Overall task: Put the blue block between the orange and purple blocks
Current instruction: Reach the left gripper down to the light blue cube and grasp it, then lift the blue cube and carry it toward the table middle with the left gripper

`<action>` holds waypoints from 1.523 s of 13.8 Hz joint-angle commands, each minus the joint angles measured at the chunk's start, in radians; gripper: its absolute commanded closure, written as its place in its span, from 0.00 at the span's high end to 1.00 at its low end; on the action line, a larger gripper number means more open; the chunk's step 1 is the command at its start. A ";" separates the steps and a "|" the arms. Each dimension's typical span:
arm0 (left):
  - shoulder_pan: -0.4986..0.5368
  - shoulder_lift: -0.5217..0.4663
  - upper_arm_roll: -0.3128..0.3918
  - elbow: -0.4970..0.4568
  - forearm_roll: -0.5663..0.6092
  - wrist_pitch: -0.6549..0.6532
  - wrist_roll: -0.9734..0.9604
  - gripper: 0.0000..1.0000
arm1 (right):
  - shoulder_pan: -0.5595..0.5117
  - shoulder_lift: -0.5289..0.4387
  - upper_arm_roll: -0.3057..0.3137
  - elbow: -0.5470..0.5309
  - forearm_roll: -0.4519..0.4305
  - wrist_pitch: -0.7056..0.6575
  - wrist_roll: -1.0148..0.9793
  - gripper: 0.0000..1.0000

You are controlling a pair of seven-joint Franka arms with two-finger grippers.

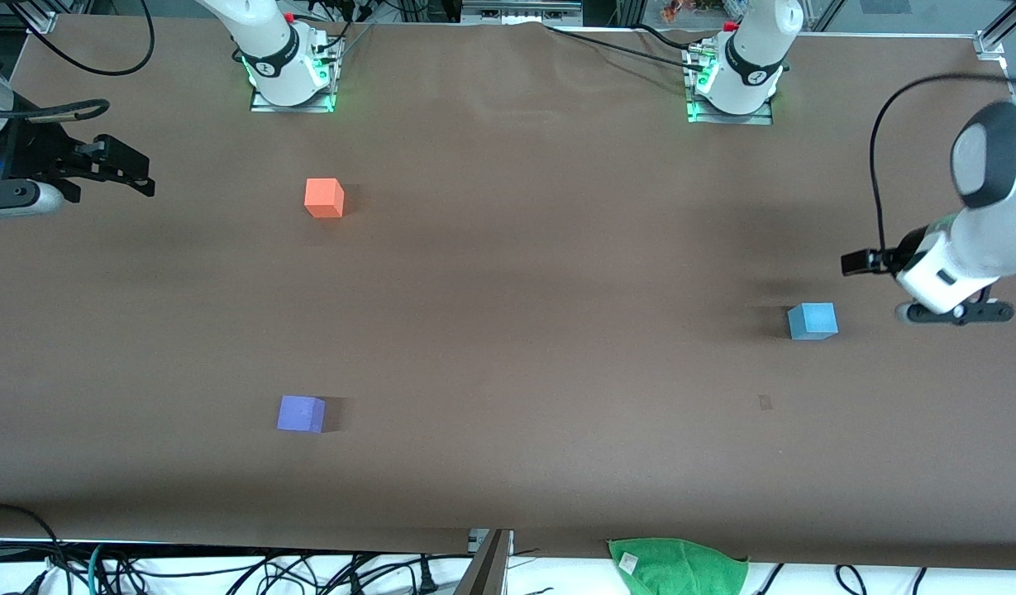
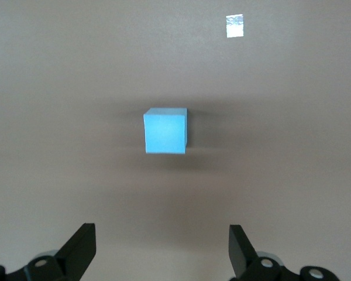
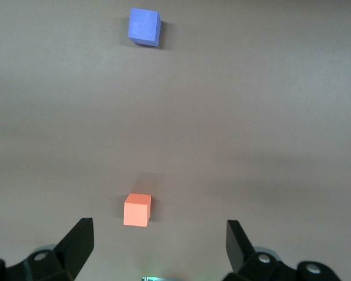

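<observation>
Front view: blue block (image 1: 812,321) sits near the tabletop's (image 1: 524,330) left-arm edge, orange block (image 1: 324,197) and purple block (image 1: 301,413) toward the right arm's end (purple nearer the camera); left wrist view: left gripper (image 2: 162,252) spread wide, holding nothing, over bare table beside the blue block (image 2: 165,130); right wrist view: right gripper (image 3: 158,246) also spread, empty, above the table by the orange block (image 3: 137,209).

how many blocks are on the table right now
3. The orange block sits nearest the right arm's base, the purple block nearer the front camera, the blue block toward the left arm's end. None looks hidden.

Blue block (image 1: 812,321) apart; orange block (image 1: 324,198), purple block (image 1: 301,413) separated.
</observation>
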 commanded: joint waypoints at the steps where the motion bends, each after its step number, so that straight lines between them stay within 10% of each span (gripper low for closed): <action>1: 0.024 0.082 -0.001 0.023 0.008 0.067 0.071 1.00 | -0.002 0.005 0.004 0.019 -0.009 -0.016 -0.010 0.99; 18: 0.058 0.268 -0.006 -0.246 0.017 0.619 0.141 0.99 | -0.007 0.008 0.003 0.021 -0.017 0.002 -0.011 1.00; 21: 0.058 0.258 -0.006 -0.243 0.017 0.613 0.143 0.11 | -0.007 0.013 0.003 0.027 -0.021 0.027 -0.013 0.99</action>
